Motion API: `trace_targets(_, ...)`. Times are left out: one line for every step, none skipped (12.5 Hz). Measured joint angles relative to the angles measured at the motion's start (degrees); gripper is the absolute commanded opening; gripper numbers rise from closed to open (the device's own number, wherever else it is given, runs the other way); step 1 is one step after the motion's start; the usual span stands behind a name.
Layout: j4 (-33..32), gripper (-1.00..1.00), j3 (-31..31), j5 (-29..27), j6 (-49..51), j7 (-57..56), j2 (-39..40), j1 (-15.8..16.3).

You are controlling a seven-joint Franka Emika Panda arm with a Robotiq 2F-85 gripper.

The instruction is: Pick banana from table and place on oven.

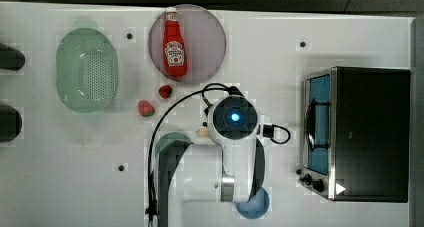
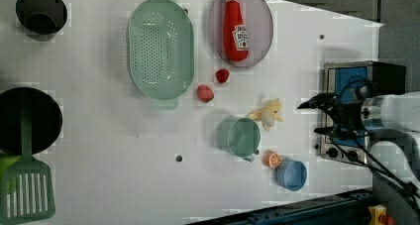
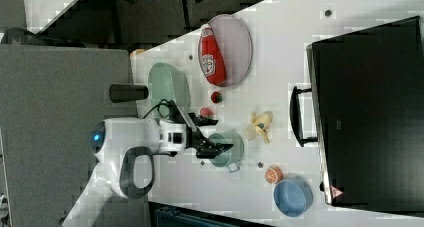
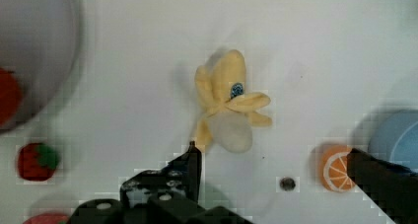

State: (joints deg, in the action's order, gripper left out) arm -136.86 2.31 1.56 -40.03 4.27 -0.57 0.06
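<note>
The pale yellow banana (image 4: 226,105) lies on the white table (image 1: 75,157) with its peel strips splayed, between the green cup and the oven; it also shows as the banana (image 2: 268,113) and the banana (image 3: 260,125). My gripper (image 4: 273,157) hangs above the table, open and with nothing held, and the banana sits just beyond one black finger (image 4: 193,165). From the side the gripper (image 3: 222,134) stands open over the green cup's side. The black oven (image 1: 370,132) with its blue glass door stands at the top view's right, door shut.
A ketchup bottle (image 1: 175,44) lies on a grey-purple plate (image 1: 210,32). A green colander (image 1: 87,69), two strawberries (image 2: 205,93), a green cup (image 2: 240,136), an orange slice (image 2: 271,159) and a blue bowl (image 2: 291,175) crowd the banana's surroundings. Black pots and a green spatula (image 2: 27,190) sit at the left view's left.
</note>
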Motion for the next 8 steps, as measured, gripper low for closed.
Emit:
trace_targets(0.3,1.00,-0.5,0.2,-1.7,-0.1,2.0,0.0)
trace_targets(0.4,1.00,-1.1,0.0,-4.0,0.1,3.7,0.0)
trace_targets(0.4,1.00,-1.6,0.0,-6.8,0.2,5.1,-0.1)
trace_targets(0.3,1.00,-2.6,-0.3,-8.9,0.2,7.0,-0.5)
trace_targets(-0.1,1.00,-2.9,-1.2,-10.7,0.2,8.7,-0.4)
trace_targets(-0.2,1.00,-2.3,-1.3,-12.1,0.2,10.4,0.3)
trace_targets(-0.2,1.00,-2.4,-1.3,-13.7,0.2,12.3,0.3)
trace_targets(-0.4,1.00,-2.3,-1.1,-15.2,0.2,14.1,0.3)
